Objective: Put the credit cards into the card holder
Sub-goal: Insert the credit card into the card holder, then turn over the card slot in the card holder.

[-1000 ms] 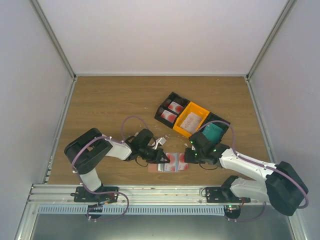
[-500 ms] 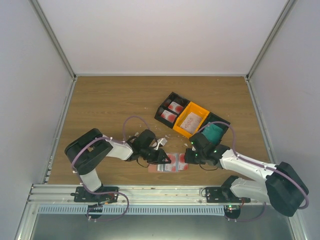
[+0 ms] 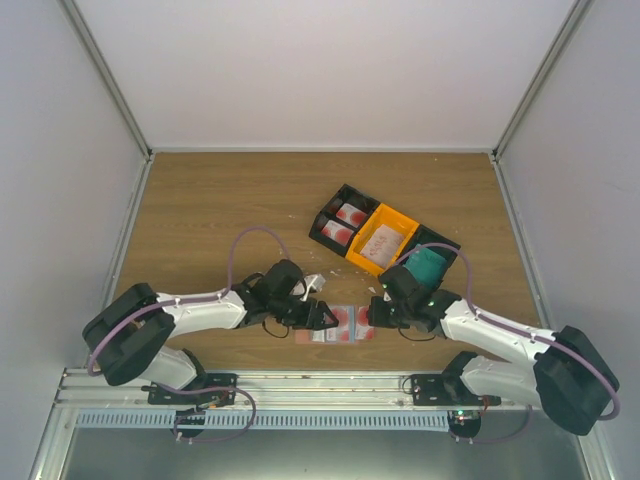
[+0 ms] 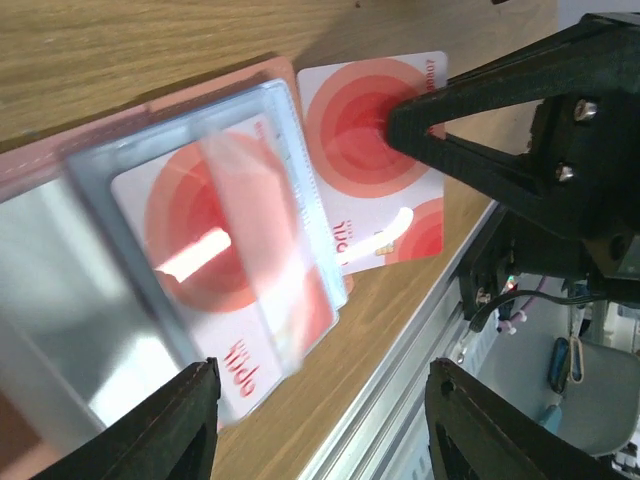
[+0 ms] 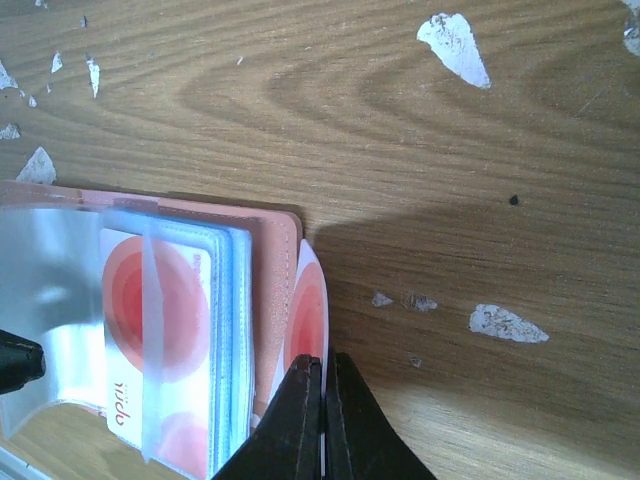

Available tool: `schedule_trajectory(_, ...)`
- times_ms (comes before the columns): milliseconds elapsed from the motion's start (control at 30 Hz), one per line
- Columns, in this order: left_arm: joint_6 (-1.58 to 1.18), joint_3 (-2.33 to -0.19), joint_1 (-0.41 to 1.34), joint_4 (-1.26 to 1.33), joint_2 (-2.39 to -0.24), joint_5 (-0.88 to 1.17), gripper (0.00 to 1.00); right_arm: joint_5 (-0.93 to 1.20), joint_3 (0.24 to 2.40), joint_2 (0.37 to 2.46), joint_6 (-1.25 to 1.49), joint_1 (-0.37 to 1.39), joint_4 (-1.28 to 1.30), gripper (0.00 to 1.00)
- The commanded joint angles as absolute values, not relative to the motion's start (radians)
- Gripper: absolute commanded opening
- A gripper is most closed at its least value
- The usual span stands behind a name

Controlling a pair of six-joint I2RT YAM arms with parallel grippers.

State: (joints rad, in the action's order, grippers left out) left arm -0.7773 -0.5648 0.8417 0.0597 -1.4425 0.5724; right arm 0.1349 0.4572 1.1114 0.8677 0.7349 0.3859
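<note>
- Left gripper (image 3: 324,316) is open: its two fingers (image 4: 160,425) sit wide apart at the bottom of the left wrist view, with nothing held between them, above the card holder's plastic sleeves.
- Right gripper (image 3: 369,315) is closed, jaws pressed together, and its tip grips the edge of a loose card (image 4: 375,150) with a red circle in the upper right of the left wrist view.
- Low in the centre of the top view, the salmon-pink card holder (image 3: 340,325) lies open and flat on the wooden table (image 3: 220,210), between the two grippers.
- Its clear sleeves fan out, and a sleeved card (image 4: 215,235), white with red circles, sits inside one.
- At the holder's right edge the loose card is tilted up steeply, pinched between the right gripper's jaws.
- Right of centre in the top view, three bins stand in a diagonal row. The black bin (image 3: 316,226) holds red-and-white cards (image 3: 350,213), the orange bin (image 3: 400,215) is in the middle, and teal cards (image 3: 428,265) fill the last one, just beside the right arm.
- White flecks (image 5: 455,45) dot the wood around the holder.
</note>
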Motion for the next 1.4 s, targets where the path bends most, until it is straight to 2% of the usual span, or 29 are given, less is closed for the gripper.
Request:
schedule_trajectory(0, -0.766, -0.544, 0.849, -0.025, -1.393, 0.496, 0.57, 0.082, 0.46, 1.101, 0.844, 0.738, 0.446, 0.0)
schedule_trajectory(100, -0.763, -0.56, 0.851, -0.042, -1.39, 0.473, 0.5, 0.05, 0.481, 1.066, 0.842, 0.738, 0.465, 0.01)
schedule_trajectory(300, -0.732, -0.594, 0.866, -0.008, -1.429, 0.471, 0.26, 0.032, 0.523, 1.025, 0.833, 0.737, 0.481, 0.01)
schedule_trajectory(533, -0.725, -0.611, 0.877, 0.047, -1.528, 0.458, 0.08, 0.113, 0.515, 0.994, 0.816, 0.737, 0.4, 0.01)
schedule_trajectory(767, -0.712, -0.596, 0.878, 0.022, -1.563, 0.414, 0.01, 0.177, 0.492, 0.995, 0.809, 0.738, 0.344, 0.01)
schedule_trajectory(1167, -0.713, -0.572, 0.881, 0.02, -1.581, 0.403, 0.0, 0.203, 0.472, 1.05, 0.844, 0.737, 0.331, 0.0)
schedule_trajectory(1367, -0.711, -0.57, 0.881, 0.02, -1.582, 0.406, 0.0, 0.247, 0.433, 1.064, 0.868, 0.736, 0.246, 0.0)
